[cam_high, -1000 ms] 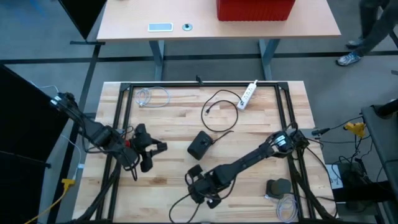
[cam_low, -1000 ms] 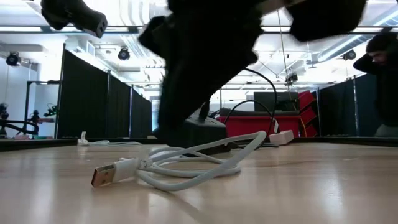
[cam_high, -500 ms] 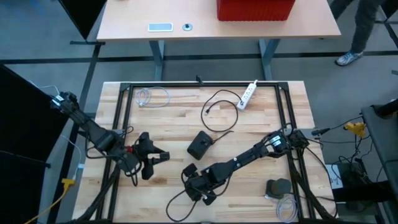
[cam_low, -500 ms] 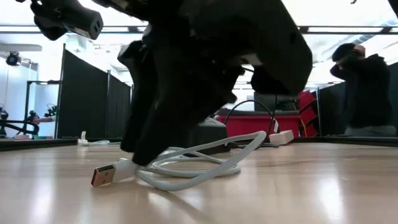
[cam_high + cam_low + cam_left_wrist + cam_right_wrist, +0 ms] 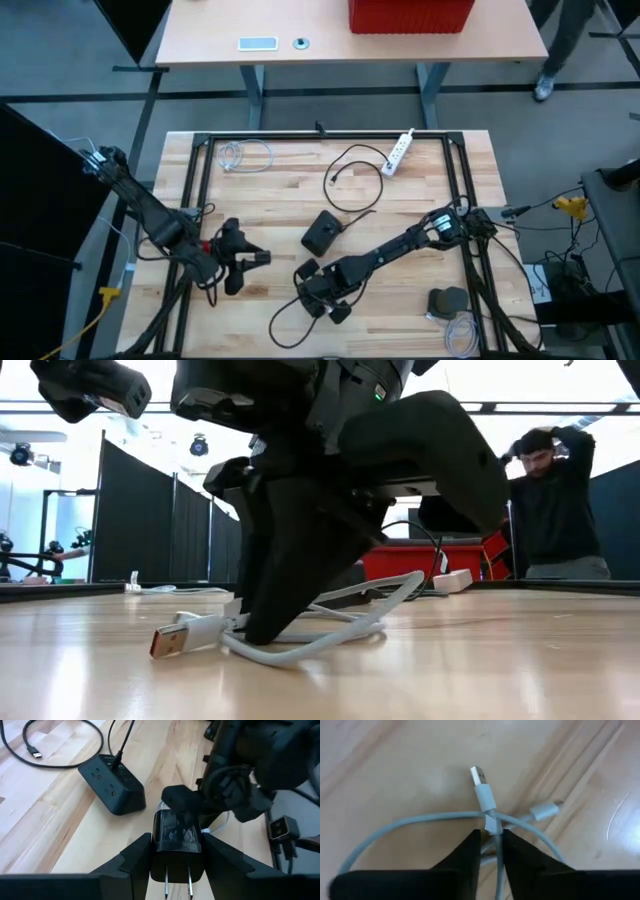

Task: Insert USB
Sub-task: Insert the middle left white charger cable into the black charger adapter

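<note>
- USB cable (image 5: 487, 820), white, lay in loose loops on the wooden table (image 5: 280, 190) near its front edge, in front of the black power block (image 5: 322, 232).
- One USB-A plug (image 5: 168, 641) rested flat on the wood, pointing away from the coil; the right wrist view showed a second, smaller connector (image 5: 543, 810) just beside the loops. Count: one cable, two ends visible.
- Right gripper (image 5: 490, 840) was down on the coil, its two fingers (image 5: 465, 852) drawn narrow around the cord just behind the USB-A plug. Cord sat between the fingers; grip was still closing on it.
- Left gripper (image 5: 176, 851) hovered above the table on the left side, holding one black wall charger (image 5: 176, 840) between its fingers, the charger's two metal prongs pointing back toward the wrist.
- Grippers were near each other, not touching.
- Other items counted in the high view: one white power strip (image 5: 400, 151) at the far side, one black cord (image 5: 350, 175) curling from the power block, one further white cable (image 5: 240, 154) at the far left, one dark round object (image 5: 447, 299) with another coiled white cable (image 5: 460, 330) at the front right corner.
- One person (image 5: 550, 510) stood in the room beyond the table, arms raised to the head.
</note>
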Robot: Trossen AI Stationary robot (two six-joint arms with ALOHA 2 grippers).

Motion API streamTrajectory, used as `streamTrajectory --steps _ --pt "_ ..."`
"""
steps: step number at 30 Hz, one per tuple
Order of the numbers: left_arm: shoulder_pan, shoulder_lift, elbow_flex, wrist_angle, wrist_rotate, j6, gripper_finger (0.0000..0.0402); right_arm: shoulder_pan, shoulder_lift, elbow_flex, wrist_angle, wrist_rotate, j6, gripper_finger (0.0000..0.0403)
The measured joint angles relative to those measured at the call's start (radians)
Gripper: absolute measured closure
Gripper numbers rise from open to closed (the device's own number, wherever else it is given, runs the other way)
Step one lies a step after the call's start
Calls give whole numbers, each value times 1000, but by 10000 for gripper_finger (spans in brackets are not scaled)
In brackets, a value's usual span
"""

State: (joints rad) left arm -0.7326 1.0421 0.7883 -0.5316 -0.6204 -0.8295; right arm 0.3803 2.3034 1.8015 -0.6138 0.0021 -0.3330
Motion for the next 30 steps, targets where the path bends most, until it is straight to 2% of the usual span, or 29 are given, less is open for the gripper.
streamTrajectory --steps 3,7,10,14,18,21,27,30 --pt "-1 24 -1 1 0 4 255 1 -8 -1 -5 -2 10 395" --pt "-13 25 -34 14 -5 16 255 1 -44 -2 -33 -2 51 391" --pt "-18 3 -95 115 -27 42 255 0 -76 -2 -64 -1 78 394" --pt "-20 -16 -247 444 -15 197 255 -1 -127 -7 -91 4 109 400" --pt "-21 -6 -432 950 62 461 255 -2 -185 -21 -96 68 187 400" --pt "-21 4 -548 1255 114 615 255 -3 -228 -32 -114 112 283 401" --pt "-21 7 -679 1473 164 753 255 -3 -305 -53 -111 235 448 401" --pt "-20 7 -696 1494 181 782 255 -3 -323 -53 -109 275 470 401"
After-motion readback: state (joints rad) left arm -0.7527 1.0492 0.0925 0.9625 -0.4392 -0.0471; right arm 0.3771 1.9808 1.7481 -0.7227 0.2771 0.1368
